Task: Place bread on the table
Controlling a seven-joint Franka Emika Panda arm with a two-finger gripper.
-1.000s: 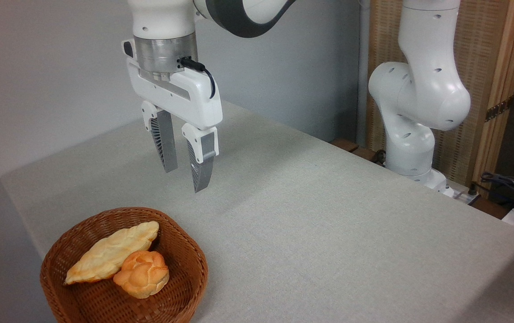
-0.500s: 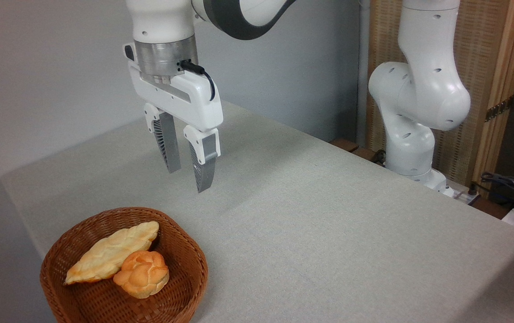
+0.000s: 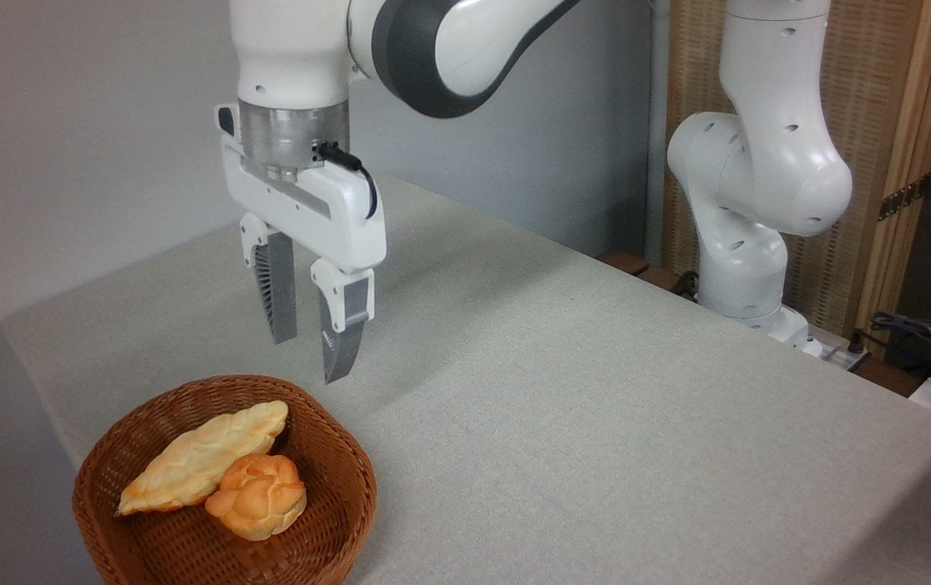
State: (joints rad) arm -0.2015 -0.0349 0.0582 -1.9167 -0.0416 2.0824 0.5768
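Hovering above the table (image 3: 595, 390), the gripper (image 3: 309, 353) is hanging with its fingers (image 3: 277, 296) pointing straight down and standing apart with nothing between them, over bare cloth just beyond the far rim of the basket (image 3: 335, 455). The bread (image 3: 257, 496) is sitting inside that basket, below the fingertips and nearer the camera, slightly to their left, so by my reading the coming move is turning on a short travel toward the camera and then a descent. The bun is looking roughly round, with no marked long axis, so finger orientation is probably mattering little; the longer loaf (image 3: 201, 457) is lying touching the bun on its far-left side, and the basket wall is curving close on its near-right side, which is leaving tight room for the fingers. To the right of the fingers the grey cloth is stretching wide and bare, offering plenty of space for setting the bun down. Behind it a plain wall and a slatted wooden screen (image 3: 880, 122) are standing
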